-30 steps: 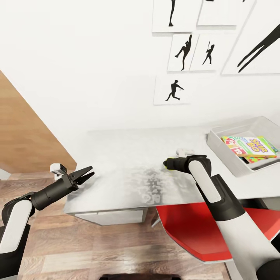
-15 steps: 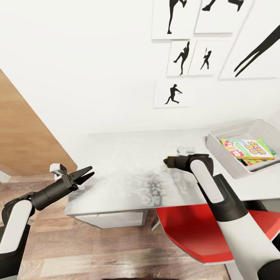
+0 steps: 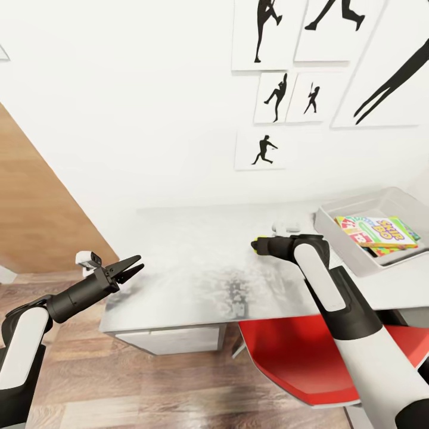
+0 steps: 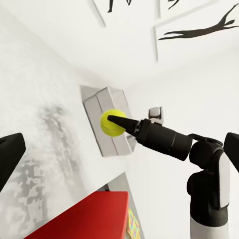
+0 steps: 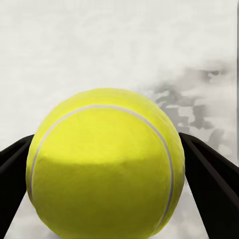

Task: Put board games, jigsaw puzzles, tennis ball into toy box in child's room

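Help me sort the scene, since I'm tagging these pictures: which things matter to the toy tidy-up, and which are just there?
Part of the job:
- tennis ball, held between the right gripper's fingers
- toy box on the table
- Skip-Bo game, already in the box

Just there:
- red chair
- wall pictures
- left gripper, open and empty

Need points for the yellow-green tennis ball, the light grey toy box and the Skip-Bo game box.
Yellow-green tennis ball (image 5: 104, 169): right wrist view, middle of its felt face.
Light grey toy box (image 3: 331, 233): head view, near sloping wall.
White, green and red Skip-Bo game box (image 3: 381, 229): head view, printed lid.
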{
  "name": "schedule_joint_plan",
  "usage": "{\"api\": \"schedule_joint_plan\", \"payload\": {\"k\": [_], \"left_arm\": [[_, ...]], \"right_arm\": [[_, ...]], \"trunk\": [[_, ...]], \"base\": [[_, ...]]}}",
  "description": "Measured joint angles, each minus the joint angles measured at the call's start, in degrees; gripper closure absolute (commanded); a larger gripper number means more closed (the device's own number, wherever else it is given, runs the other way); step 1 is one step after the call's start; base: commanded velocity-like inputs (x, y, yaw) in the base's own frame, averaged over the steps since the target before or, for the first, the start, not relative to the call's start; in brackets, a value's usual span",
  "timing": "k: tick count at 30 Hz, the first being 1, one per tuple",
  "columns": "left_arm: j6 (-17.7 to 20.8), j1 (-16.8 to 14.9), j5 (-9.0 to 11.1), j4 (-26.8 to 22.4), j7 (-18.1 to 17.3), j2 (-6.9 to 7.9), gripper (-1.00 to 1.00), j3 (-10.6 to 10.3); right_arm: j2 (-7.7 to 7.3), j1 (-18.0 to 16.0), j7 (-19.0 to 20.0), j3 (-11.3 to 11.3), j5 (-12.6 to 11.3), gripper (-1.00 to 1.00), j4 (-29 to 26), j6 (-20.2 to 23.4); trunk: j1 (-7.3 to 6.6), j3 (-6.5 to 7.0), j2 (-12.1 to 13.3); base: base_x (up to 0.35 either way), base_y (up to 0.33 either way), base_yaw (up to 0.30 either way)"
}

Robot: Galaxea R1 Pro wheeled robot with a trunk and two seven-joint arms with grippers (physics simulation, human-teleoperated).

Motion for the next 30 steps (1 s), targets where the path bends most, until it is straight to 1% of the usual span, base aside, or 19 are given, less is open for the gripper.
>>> {"api": "schedule_joint_plan", "payload": {"k": [15,21,26,30], "left_arm": [[0.22,0.02,-0.23,-0.01,0.13,0.07,-1.00,0.11],[0.21,0.02,-0.51,-0.01,0.23,0.06,-1.00,0.14],[0.17,0.02,-0.60,-0.01,0.26,0.04,-1.00,0.12],[0.10,0.04,-0.64,-0.01,0.26,-0.03,-1.00,0.11]], "right_arm": [[-0.20,-0.04,0.00,-2.22,-0.18,1.00,-2.93,0.13],[-0.38,-0.48,0.04,-5.32,-0.18,1.00,-3.55,0.26],[-1.22,-0.93,0.82,-6.37,-0.22,1.00,-3.72,0.26],[-2.23,-1.18,3.42,-7.91,-0.23,1.00,-3.79,0.27]], "trunk": [[0.00,1.39,0.00],[0.00,1.95,0.00],[0.00,2.41,0.00],[0.00,2.78,0.00]], "base": [[0.000,0.000,0.000],[0.000,0.000,0.000],[0.000,0.000,0.000],[0.000,0.000,0.000]]}}
